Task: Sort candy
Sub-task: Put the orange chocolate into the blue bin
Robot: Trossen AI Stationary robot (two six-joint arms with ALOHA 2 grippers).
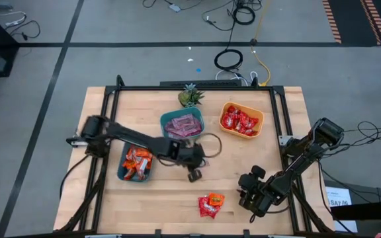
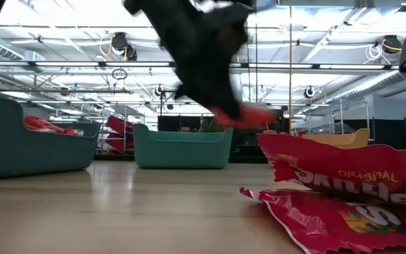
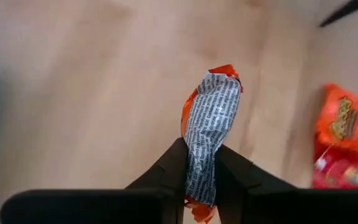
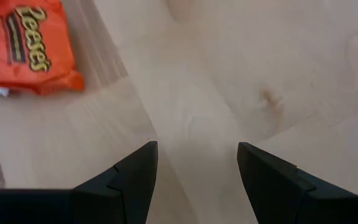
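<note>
- Left gripper [image 3: 201,165]: jaws pinching one orange candy [image 3: 209,127], raised off the surface [image 1: 177,205].
- Right gripper [image 4: 197,165]: jaws spread, empty, near loose candies [image 1: 210,205].

Orange candy pack [image 3: 209,134] with a silvery printed back, red packs [image 2: 358,190], teal bowls [image 1: 181,119], an orange bowl [image 1: 260,118], pale wood tabletop [image 1: 144,198].

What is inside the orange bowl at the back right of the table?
The orange bowl holds a pile of red candy packets. They cover its floor, so anything beneath them cannot be seen.
</note>
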